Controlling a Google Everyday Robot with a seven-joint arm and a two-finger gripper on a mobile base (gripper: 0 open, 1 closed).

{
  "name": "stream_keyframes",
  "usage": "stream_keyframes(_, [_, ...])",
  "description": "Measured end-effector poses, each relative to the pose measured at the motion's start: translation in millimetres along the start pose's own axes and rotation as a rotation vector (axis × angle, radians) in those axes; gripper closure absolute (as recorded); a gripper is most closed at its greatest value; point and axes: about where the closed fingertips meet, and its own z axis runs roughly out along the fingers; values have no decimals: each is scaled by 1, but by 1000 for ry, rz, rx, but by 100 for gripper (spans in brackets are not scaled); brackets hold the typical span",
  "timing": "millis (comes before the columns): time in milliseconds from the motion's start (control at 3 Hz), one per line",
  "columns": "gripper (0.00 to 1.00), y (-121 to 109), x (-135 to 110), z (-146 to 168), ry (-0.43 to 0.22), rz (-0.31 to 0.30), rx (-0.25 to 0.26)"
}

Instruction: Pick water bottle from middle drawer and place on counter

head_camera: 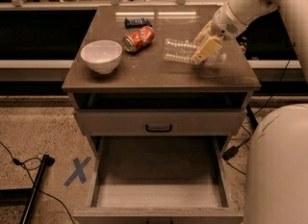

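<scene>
The water bottle (179, 51), clear and ribbed, lies sideways at the right of the counter (144, 76), low over it or on it. My gripper (204, 51) reaches in from the upper right and is opening around the bottle's right end. The middle drawer (159, 194) is pulled out below the cabinet front, and its pale floor holds nothing.
A white bowl (101, 56) stands on the counter's left. An orange soda can (138, 38) lies next to it, with a dark blue packet (138, 21) behind. A shut drawer front with a black handle (159, 128) sits above the open drawer. A blue floor cross (78, 170) is at left.
</scene>
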Motion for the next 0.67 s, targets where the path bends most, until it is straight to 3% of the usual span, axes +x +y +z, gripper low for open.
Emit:
stream_keyframes(333, [0,-2,-1,3,-2,0,1])
stream_keyframes(667, [0,-2,-1,3,-2,0,1])
